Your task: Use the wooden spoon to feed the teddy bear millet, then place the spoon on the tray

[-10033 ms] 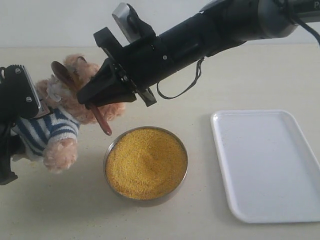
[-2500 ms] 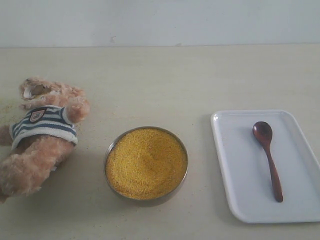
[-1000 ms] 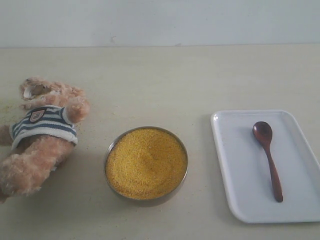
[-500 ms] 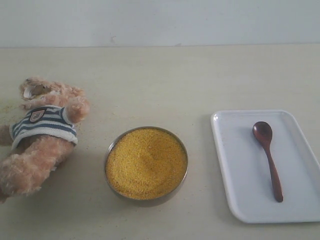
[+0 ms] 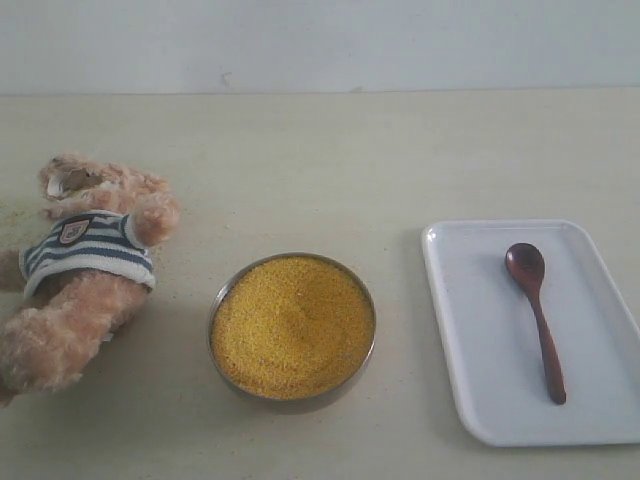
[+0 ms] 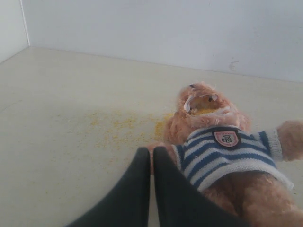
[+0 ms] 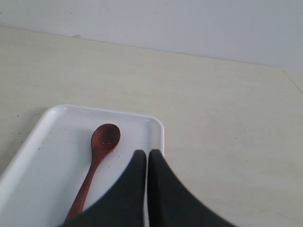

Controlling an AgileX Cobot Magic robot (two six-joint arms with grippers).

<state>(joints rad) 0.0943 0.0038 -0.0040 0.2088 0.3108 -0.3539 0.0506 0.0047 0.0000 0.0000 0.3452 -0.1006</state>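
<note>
The teddy bear (image 5: 85, 270) lies on its back at the table's left, striped shirt up, with millet grains at its mouth (image 6: 203, 106). The millet (image 5: 292, 325) fills a round metal bowl in the middle. On the white tray (image 5: 470, 300) at the right rests the wooden spoon (image 5: 537, 318), bowl end away from the table's front edge. Neither arm shows in the exterior view. My left gripper (image 6: 151, 153) is shut and empty, its tips just short of the bear's arm. My right gripper (image 7: 147, 156) is shut and empty above the tray's edge (image 7: 158, 130), beside the spoon (image 7: 97, 156).
Spilled millet grains (image 6: 118, 130) are scattered on the tabletop beside the bear's head. A pale wall runs along the back of the table (image 5: 320, 160).
Ten seconds ago the right gripper held the spoon at the bear's mouth while the left held the bear. Over the last 2.5 seconds nothing has moved.
</note>
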